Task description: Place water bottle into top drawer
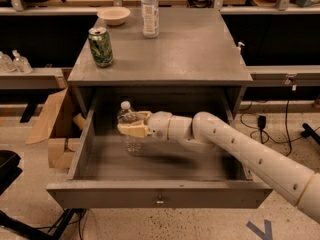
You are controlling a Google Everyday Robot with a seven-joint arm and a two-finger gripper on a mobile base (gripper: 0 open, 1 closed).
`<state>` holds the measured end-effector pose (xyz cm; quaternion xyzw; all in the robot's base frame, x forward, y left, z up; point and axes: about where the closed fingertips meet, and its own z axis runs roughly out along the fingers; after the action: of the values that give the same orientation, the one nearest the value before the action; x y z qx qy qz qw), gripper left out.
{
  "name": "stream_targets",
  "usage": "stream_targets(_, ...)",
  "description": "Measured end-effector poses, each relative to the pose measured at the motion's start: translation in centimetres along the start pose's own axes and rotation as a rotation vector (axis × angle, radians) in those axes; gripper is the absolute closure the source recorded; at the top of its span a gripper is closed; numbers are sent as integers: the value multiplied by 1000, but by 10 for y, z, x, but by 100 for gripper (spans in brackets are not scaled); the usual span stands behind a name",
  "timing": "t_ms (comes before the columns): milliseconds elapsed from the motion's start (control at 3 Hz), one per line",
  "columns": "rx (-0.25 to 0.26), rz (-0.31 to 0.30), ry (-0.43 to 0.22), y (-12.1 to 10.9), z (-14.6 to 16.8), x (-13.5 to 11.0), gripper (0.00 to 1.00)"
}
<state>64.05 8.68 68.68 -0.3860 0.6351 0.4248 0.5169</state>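
The water bottle (129, 134), small and clear with a white cap, stands upright inside the open top drawer (159, 195), near its back left. My gripper (131, 124) reaches in from the right on a white arm and is shut on the bottle's upper body. The bottle's base is at or just above the drawer floor; I cannot tell which. The drawer is pulled out wide, with a small metal pull at the centre of its front panel.
On the grey cabinet top (200, 54) stand a green can (100, 46), a taller bottle with a white label (149, 11) and a pale bowl (113, 15). An open cardboard box (57, 129) sits on the floor at the left. Cables lie at the right.
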Motion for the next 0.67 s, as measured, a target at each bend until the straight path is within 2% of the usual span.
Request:
stream_targets(333, 36, -18, -13, 5, -5, 4, 74)
stream_targets(667, 36, -18, -14, 5, -5, 3, 43)
